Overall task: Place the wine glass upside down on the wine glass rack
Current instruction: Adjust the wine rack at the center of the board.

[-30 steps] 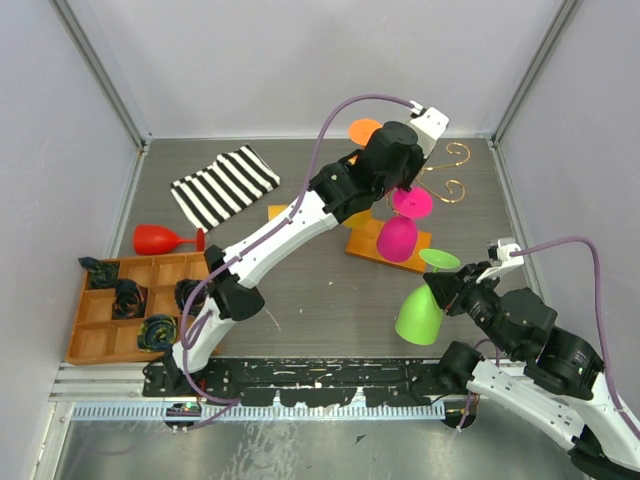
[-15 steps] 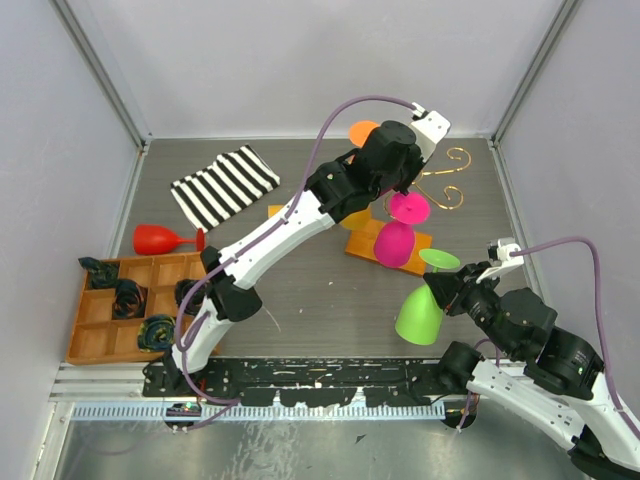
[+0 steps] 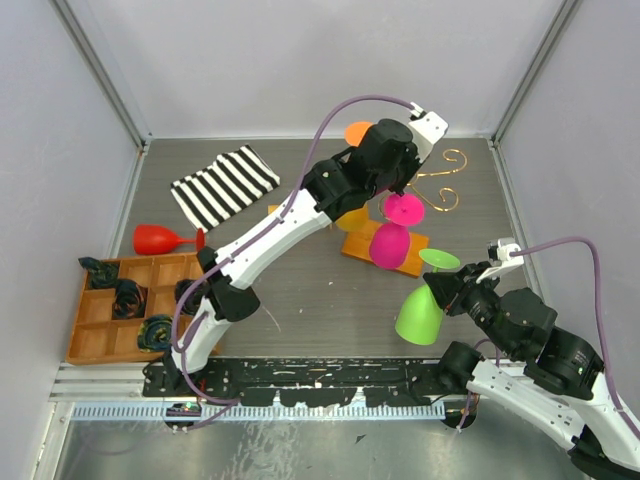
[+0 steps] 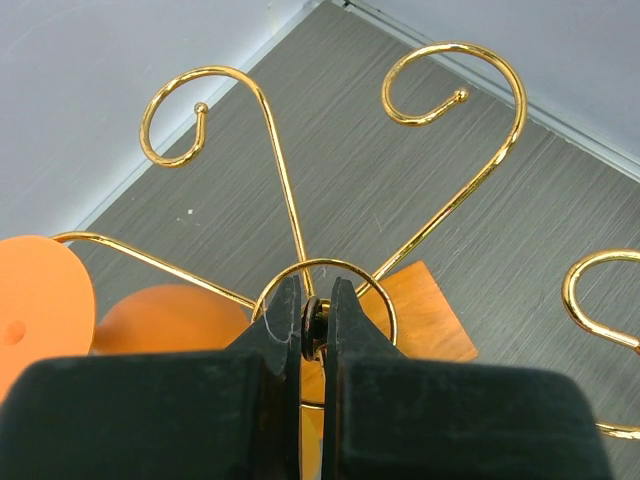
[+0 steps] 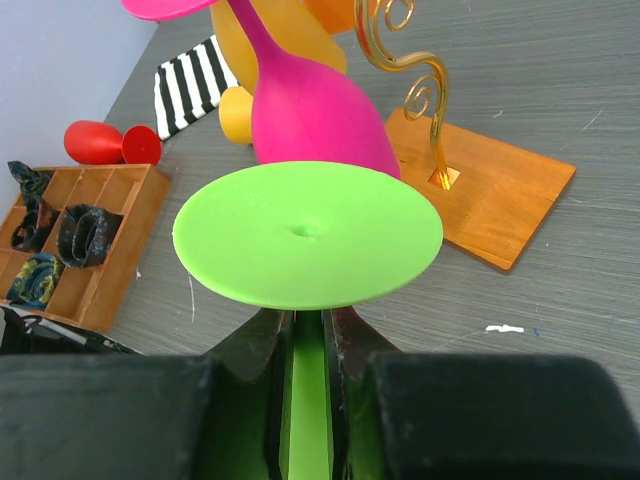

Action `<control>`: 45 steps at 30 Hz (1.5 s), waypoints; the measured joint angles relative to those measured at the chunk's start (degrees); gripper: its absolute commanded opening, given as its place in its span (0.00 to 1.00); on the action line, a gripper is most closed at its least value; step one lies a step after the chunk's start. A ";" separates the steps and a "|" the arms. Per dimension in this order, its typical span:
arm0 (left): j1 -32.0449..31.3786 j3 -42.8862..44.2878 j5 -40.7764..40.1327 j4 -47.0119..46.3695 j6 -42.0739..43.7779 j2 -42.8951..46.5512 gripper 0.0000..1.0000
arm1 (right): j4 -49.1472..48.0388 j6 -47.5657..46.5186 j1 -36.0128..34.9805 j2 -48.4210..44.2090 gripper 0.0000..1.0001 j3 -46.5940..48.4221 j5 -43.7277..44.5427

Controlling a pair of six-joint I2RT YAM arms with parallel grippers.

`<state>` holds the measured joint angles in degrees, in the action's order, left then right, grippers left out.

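So, top view: pink glass (image 3: 390, 243) already hangs bowl-down on the wine glass rack (image 3: 358, 246). Your right end effector (image 3: 447, 290) holds the green wine glass (image 3: 420, 315) inverted, near the rack, not yet hung.

Left wrist: left end effector (image 4: 316, 330) pressed together, apparently pinching the rack's centre post.

Right wrist: grip sits on the green stem under its foot.

Remaining: hook it on a free arm.

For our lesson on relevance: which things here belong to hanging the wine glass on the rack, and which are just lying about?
Job in hand: green wine glass, in the right gripper; wine glass rack, top pinched by the left gripper.
Lying about: red glass, striped cloth, wooden tray; pink glass and orange glass, already racked.
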<state>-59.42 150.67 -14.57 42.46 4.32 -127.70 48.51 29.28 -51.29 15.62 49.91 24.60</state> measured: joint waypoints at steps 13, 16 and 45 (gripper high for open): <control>0.35 0.74 0.39 1.73 0.13 0.17 0.00 | 0.00 0.00 0.00 0.00 0.01 0.00 0.00; 0.35 0.74 0.52 1.99 0.20 0.46 0.00 | 0.00 0.00 0.00 0.00 0.01 0.00 0.02; 0.39 -10.75 0.07 5.35 -1.60 14.69 0.00 | 0.00 0.00 0.00 0.00 0.01 -0.02 0.02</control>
<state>-59.02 139.92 -14.50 47.81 2.72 -113.01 48.51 29.28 -51.29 15.62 49.89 24.62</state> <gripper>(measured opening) 0.060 0.178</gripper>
